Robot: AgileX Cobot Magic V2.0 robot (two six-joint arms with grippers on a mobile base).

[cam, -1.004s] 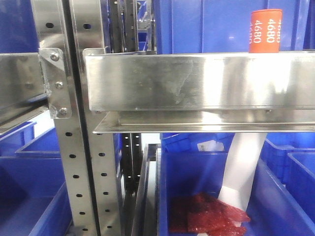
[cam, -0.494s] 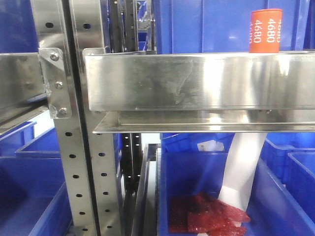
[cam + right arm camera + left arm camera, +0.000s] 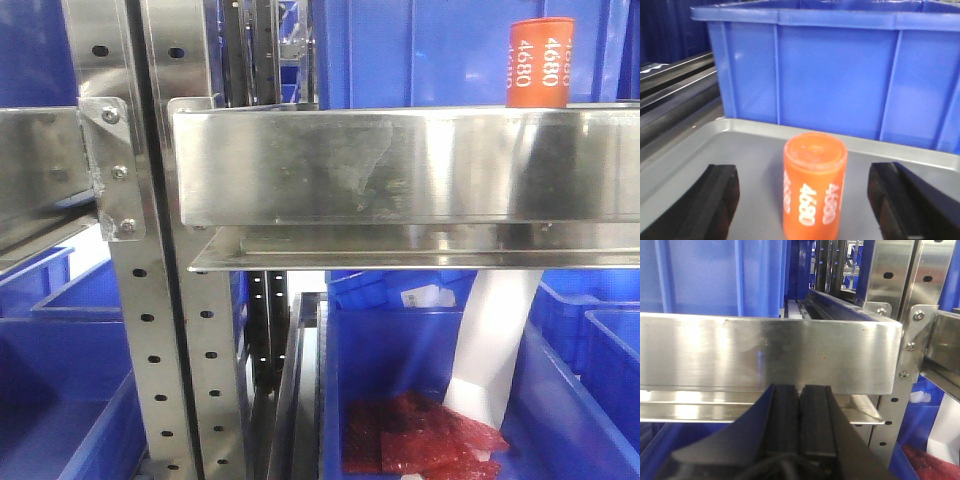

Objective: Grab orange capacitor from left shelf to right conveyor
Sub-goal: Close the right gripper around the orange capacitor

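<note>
Obstructions and cropping, all three views.
Front view: orange capacitor (image 3: 541, 62) shows its top part only, the rest behind the left shelf (image 3: 400, 165) rail, which also hides the upper end of the white strip (image 3: 495, 340). Right wrist view: capacitor base and right gripper (image 3: 805, 195) fingers (image 3: 715, 200) run off the lower edge; numerals slightly blurred. Left wrist view: left gripper (image 3: 801, 390) fingers (image 3: 785, 415) cropped at the bottom edge.

orange capacitor (image 3: 541, 62): orange cylinder, flat top, white "4680" down its side, upright on grey tray (image 3: 755, 165), lower part hidden behind rail | left shelf (image 3: 400, 165): brushed steel, wide shiny horizontal rail, perforated bolted posts
</note>
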